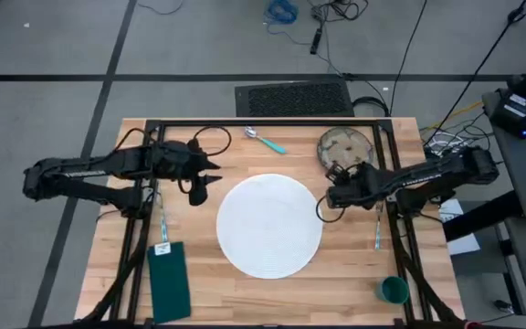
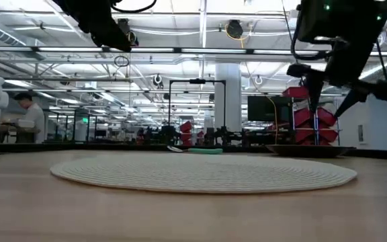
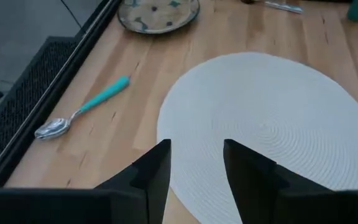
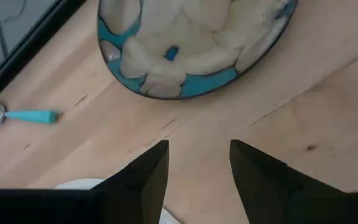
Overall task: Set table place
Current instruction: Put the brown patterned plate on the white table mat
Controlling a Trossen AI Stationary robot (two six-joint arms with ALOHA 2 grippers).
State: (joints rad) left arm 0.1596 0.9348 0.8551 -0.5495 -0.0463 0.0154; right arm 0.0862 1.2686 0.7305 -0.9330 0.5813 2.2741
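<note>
One wide butcher-block desk (image 1: pixel 245 292) carries everything for the place setting, and a round white woven placemat (image 1: pixel 269 225) already lies at its middle. The patterned plate (image 1: pixel 343 146) sits at the far right, well apart from the mat. A teal-handled spoon (image 1: pixel 265 139) lies at the far edge, just left of the plate. A green napkin (image 1: pixel 167 279) lies near the left front corner, with a piece of cutlery (image 1: pixel 163 222) just beyond it. Another utensil (image 1: pixel 378 228) lies right of the mat, and a green cup (image 1: pixel 393 290) stands at the near right.

The right gripper (image 1: pixel 336 194) hovers between the mat's right edge and the plate, its fingers (image 4: pixel 145 180) parted and empty, aimed at the plate's near rim. The step in hand looks like fetching the plate. To do it well, the fingers should drop low and straddle the rim at its near edge, since the plate lies flat and offers little lip. It should then travel level and be set down at the mat's middle.

The left gripper (image 1: pixel 199 187) waits over the mat's left edge, fingers (image 3: pixel 154 171) apart and holding nothing. It should stay clear of the middle of the mat.
</note>
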